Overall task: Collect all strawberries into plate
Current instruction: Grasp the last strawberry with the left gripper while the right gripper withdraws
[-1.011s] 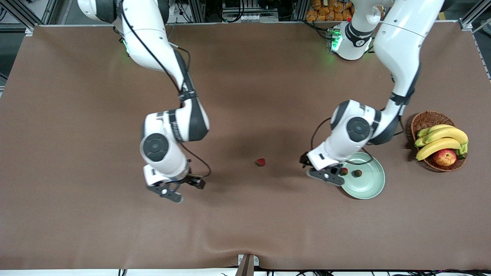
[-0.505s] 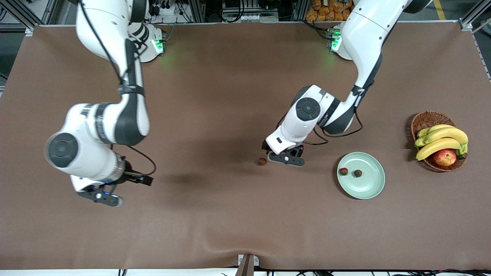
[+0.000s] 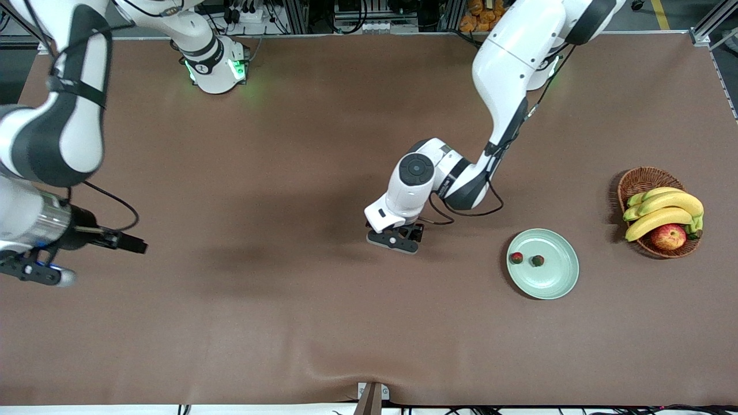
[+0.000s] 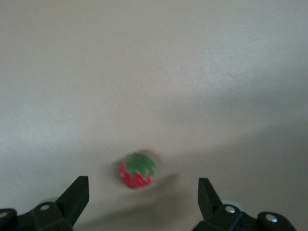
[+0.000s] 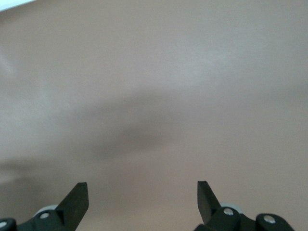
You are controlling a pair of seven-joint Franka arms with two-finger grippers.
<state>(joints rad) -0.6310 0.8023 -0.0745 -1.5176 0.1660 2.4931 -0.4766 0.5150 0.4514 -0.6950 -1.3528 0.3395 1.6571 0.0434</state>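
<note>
Since a second ago the left gripper (image 3: 394, 241) has left the plate (image 3: 556, 280) and crossed to mid-table, where it now hangs over the spot where the last loose strawberry lay; the right gripper (image 3: 34, 272) has swung out to the right arm's end of the table and is still moving outward, fingers spread, nothing between them.

Left wrist view shows the third strawberry (image 4: 137, 170) lying on the brown table cover (image 3: 323, 323), between the spread fingers (image 4: 77, 195) (front view hides it under the gripper). Two strawberries (image 3: 516, 257) already sit side by side in the plate, toward its right-arm edge. Basket (image 3: 637, 180) with bananas (image 3: 663, 210) and an apple (image 3: 669, 236) stands beside the plate, toward the left arm's end.

Risks, as I judge them:
- one finger may hit the berry first and shove or roll it away on the smooth cloth
- small rounded berry, so a shallow pinch could squirt it out or drop it in transit
- descending too far drags fingertips into the cloth and wrinkles it
- release at the plate could knock the two berries already there, since they lie near the rim on the approach side
</note>
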